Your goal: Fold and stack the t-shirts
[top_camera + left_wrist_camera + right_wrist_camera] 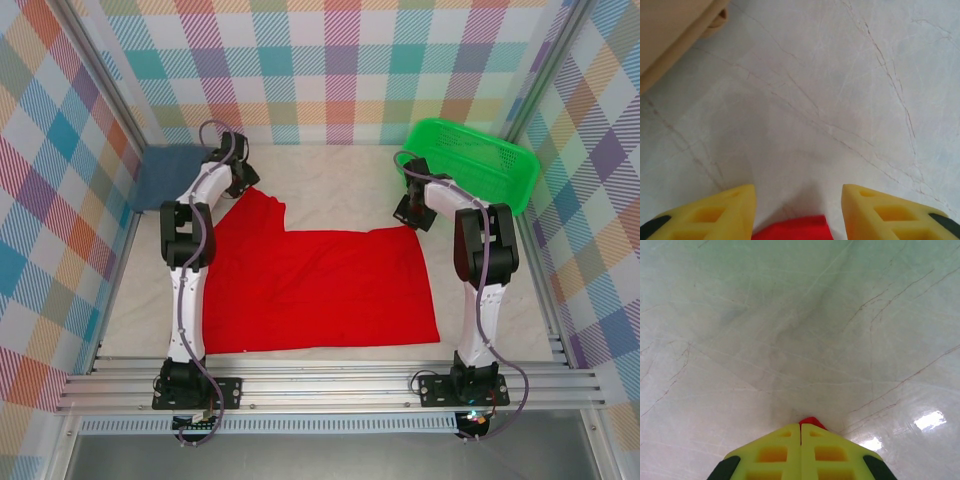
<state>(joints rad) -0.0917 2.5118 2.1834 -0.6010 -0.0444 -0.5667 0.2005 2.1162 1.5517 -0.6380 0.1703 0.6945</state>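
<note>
Red t-shirt (pixel 320 290) is lying spread mid-table, blue t-shirt (pixel 168 175) sitting at the far left corner. Right end effector (pixel 800 432) is pinching red cloth, fingers closed. Left end effector (pixel 798 200) is gaping wide, cloth ungripped between. Risk: with one side gripping, a lift could be dragging the fold askew.

White-and-black arms (pixel 186 300), yellow jaws
</note>
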